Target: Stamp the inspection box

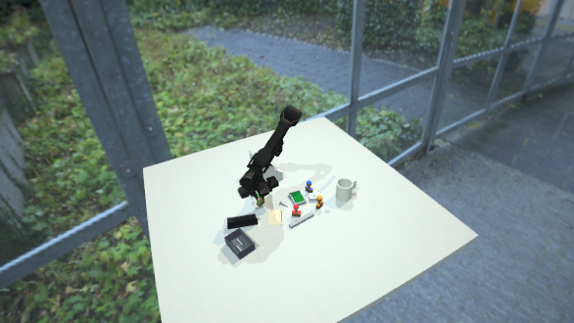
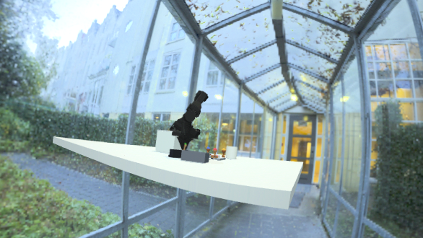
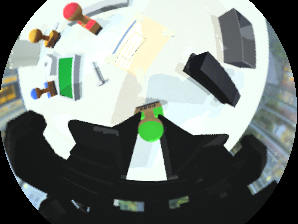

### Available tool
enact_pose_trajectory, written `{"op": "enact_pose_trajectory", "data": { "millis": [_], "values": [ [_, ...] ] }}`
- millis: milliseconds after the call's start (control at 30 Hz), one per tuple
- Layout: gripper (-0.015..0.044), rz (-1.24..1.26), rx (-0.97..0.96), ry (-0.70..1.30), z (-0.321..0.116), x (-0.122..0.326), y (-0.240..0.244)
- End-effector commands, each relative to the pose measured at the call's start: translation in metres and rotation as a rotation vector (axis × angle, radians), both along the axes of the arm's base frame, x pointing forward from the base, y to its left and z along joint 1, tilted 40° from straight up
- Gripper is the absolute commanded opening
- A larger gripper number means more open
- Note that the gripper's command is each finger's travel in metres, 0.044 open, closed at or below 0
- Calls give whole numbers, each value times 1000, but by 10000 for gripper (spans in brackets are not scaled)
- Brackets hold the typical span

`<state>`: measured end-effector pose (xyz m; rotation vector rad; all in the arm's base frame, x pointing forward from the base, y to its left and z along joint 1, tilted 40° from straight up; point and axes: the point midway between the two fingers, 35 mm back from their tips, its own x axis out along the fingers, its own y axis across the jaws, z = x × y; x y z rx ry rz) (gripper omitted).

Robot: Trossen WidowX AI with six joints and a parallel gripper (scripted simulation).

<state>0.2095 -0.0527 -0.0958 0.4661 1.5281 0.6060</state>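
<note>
My gripper (image 1: 259, 195) (image 3: 149, 116) is shut on the green-knobbed stamp (image 1: 260, 201) (image 3: 151, 131). The stamp hangs upright, seemingly a little above the table. Its brown base bears dark lettering that looks like PASS in the wrist view; its underside is hidden. The ink pad (image 1: 297, 197) (image 3: 69, 77), green in a pale case, lies to the left in the wrist view. The cream card (image 1: 274, 217) (image 3: 156, 37) lies ahead of the stamp, with a blue line and a pale outlined area with printed lines. No stamp print can be made out on it.
Stamps with red (image 1: 296, 207) (image 3: 73, 11), yellow (image 1: 319, 198) (image 3: 36, 36) and blue (image 1: 309, 183) (image 3: 34, 94) knobs stand around the pad. A black block (image 1: 242, 221) (image 3: 215, 78) and a grey tray (image 1: 247, 249) lie beyond the card's other side. A mug (image 1: 344, 191) stands behind the stamps.
</note>
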Motion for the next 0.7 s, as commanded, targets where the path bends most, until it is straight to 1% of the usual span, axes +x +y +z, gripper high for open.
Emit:
{"op": "enact_pose_trajectory", "data": {
  "millis": [0,667],
  "values": [
    [0,6,-4,0,1,0,-2],
    [0,6,-5,0,8,1,-8]
  ]
}}
